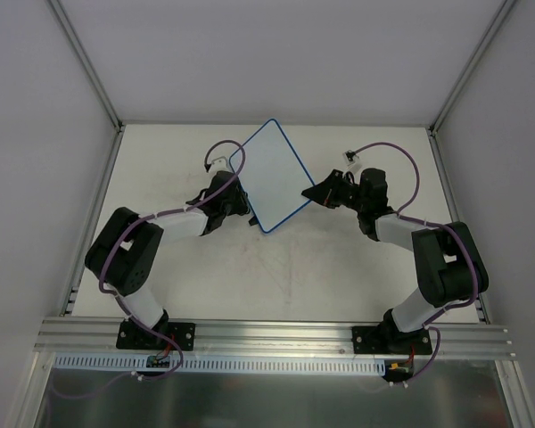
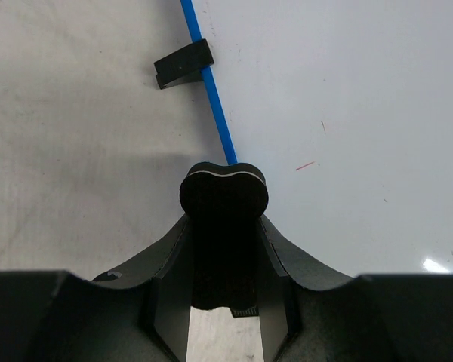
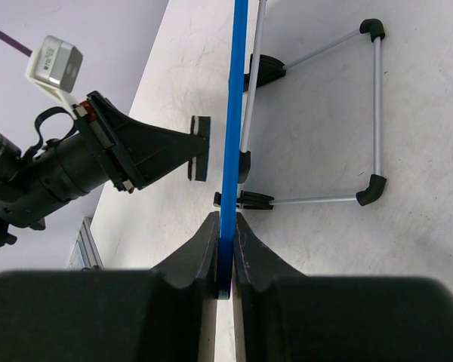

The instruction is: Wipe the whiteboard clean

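Observation:
The whiteboard (image 1: 269,174) stands tilted on its edge at mid-table, white with a thin blue rim. Its face (image 2: 347,98) looks almost clean, with one tiny red fleck (image 2: 305,165). My right gripper (image 1: 314,191) is shut on the board's right edge, and the blue rim (image 3: 234,90) runs edge-on between its jaws (image 3: 226,226). My left gripper (image 1: 234,207) is shut on a small black eraser (image 2: 224,188), with its jaws (image 2: 225,226) at the board's lower left rim. In the right wrist view the eraser (image 3: 200,148) sits just off the board's face.
A wire stand with black feet (image 3: 374,113) folds out behind the board and rests on the table. A black foot clip (image 2: 183,64) sits on the rim. Grey walls enclose the table on three sides, and an aluminium rail (image 1: 276,334) runs along the near edge.

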